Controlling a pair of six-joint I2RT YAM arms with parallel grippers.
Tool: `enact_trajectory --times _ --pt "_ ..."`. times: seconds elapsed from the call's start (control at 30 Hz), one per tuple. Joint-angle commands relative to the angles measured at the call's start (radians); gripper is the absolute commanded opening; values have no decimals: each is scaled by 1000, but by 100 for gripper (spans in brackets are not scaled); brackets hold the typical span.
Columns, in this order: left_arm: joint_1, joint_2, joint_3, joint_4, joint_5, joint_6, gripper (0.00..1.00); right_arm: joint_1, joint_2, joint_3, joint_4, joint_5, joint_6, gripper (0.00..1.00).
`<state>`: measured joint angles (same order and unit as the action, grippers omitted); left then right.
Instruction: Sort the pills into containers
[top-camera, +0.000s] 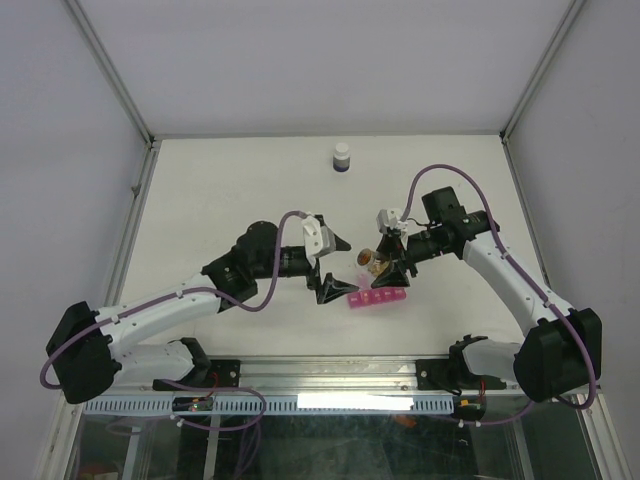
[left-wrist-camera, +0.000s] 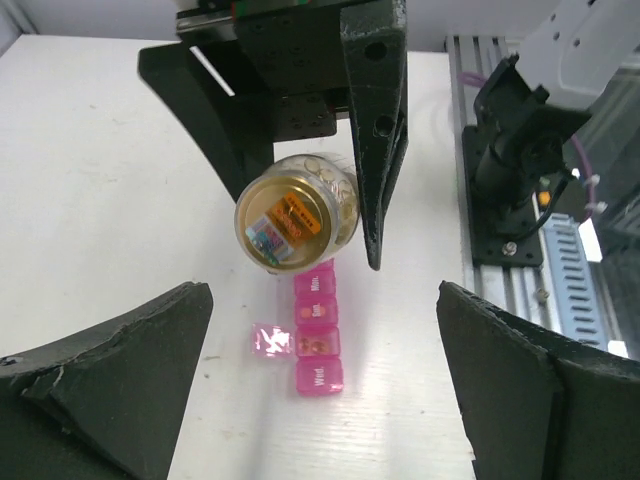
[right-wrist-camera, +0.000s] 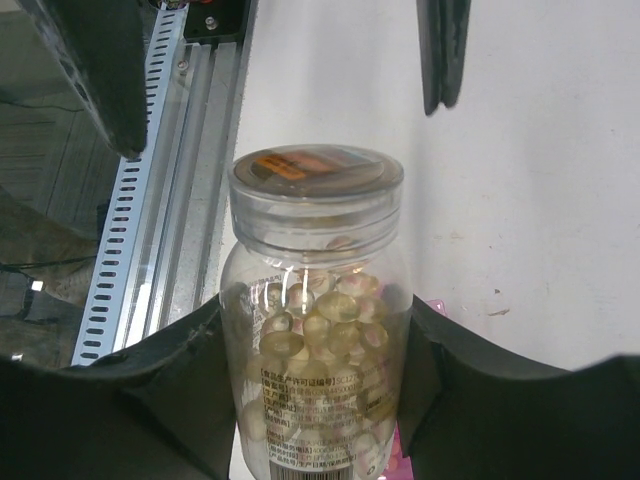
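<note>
White tabletop (top-camera: 250, 190): right fingers (right-wrist-camera: 480, 400) clamp capped pill bottle (right-wrist-camera: 315, 300) beside pink organiser (left-wrist-camera: 320, 378), left fingers (left-wrist-camera: 110, 380) spread near it; uncap squarely before tipping.

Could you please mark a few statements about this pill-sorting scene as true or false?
1. The right tool grips the clear pill bottle. True.
2. The left tool is clamped on the pink organiser. False: it is wide open and holds nothing.
3. The bottle's lid has been taken off. False: the clear lid sits on the bottle.
4. A dark white-capped bottle stands at the far side of the table, apart from both arms. True.
5. Every organiser compartment is closed. False: one lid is flipped open to the side.
</note>
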<state>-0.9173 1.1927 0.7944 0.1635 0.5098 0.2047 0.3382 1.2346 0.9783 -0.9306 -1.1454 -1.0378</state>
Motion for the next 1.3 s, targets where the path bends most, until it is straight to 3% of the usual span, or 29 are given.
enact_trajectory --times 0.0,0.17,0.33,0.63,1.03,1.27 --pt "-1 -97 -95 238 -133 -337 99 -2 -27 43 32 -49 2 0" --pt "5 -105 -120 338 -131 -644 99 -2 -24 43 32 -47 2 0" --pt "-2 -56 -20 190 -188 -758 81 -3 -21 42 33 -47 2 0" --pt "-47 44 134 -34 -288 -723 68 -2 -19 42 34 -45 2 0" --pt "-61 111 195 -87 -263 -702 60 -2 -18 42 35 -42 2 0" --pt "-61 114 195 -87 -240 -677 30 -1 -19 43 36 -44 3 0"
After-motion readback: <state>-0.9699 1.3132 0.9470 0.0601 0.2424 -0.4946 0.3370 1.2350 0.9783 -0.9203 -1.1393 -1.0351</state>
